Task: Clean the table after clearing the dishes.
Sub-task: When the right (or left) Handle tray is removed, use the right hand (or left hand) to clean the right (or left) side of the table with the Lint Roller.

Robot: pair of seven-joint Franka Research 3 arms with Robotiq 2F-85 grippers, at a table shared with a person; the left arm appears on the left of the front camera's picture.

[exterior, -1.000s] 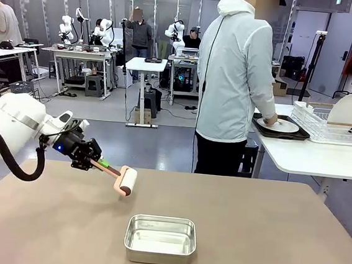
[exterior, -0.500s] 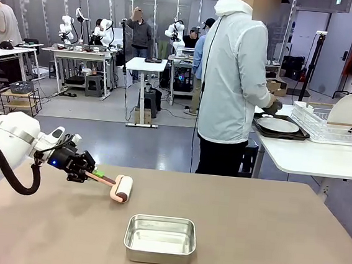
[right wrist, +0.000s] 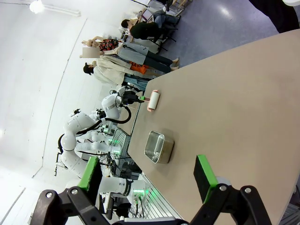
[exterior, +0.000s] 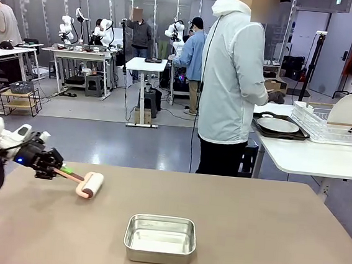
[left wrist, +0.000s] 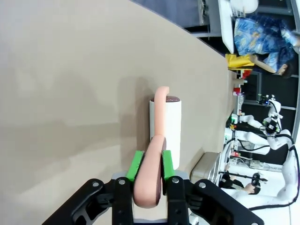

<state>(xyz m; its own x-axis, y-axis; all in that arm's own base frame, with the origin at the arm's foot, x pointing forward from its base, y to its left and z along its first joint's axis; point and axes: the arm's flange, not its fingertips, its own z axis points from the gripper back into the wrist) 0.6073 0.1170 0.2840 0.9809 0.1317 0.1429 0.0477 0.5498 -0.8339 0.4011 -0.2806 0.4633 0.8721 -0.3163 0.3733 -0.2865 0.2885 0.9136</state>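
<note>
My left gripper [exterior: 57,172] is at the left side of the brown-beige table [exterior: 253,239], shut on the pink handle of a white lint roller [exterior: 91,185] whose drum lies on the tabletop. In the left wrist view the green pads of the left gripper [left wrist: 152,165] clamp the handle, and the roller [left wrist: 172,126] rests on the table ahead. My right gripper [right wrist: 146,174] stands open above the table with nothing between its fingers. One white plate [exterior: 278,124] lies on a dark tray [exterior: 300,136] on the white side table, and another plate [exterior: 345,111] stands in a dish rack.
A small steel pan [exterior: 160,238] sits at the table's near middle. A person [exterior: 231,81] in a pale jacket stands behind the far edge, back turned, hands near the tray. The white dish rack [exterior: 326,124] is on the side table at the right.
My left gripper has drawn the roller leftward across the table. The person's hand has come off the plate on the tray.
</note>
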